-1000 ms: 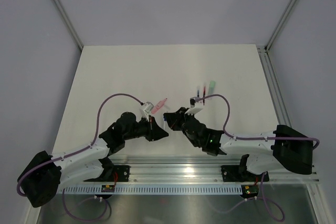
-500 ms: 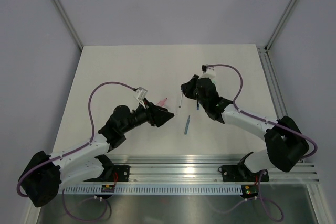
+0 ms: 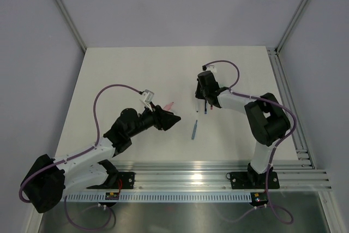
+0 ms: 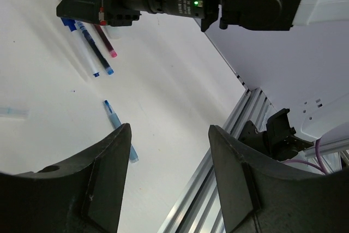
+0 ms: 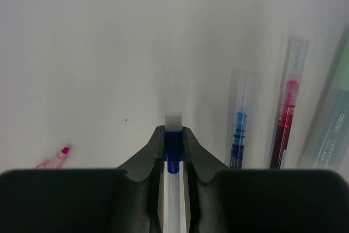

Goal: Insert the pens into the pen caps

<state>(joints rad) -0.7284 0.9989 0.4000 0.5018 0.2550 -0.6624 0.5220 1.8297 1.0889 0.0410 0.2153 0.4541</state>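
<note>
In the right jaws, a blue pen; pink pen apart.

The left arm and right arm are showing white links between black joints, each trailing a purple cable. The left pincer and right pincer are looking matte black.
</note>
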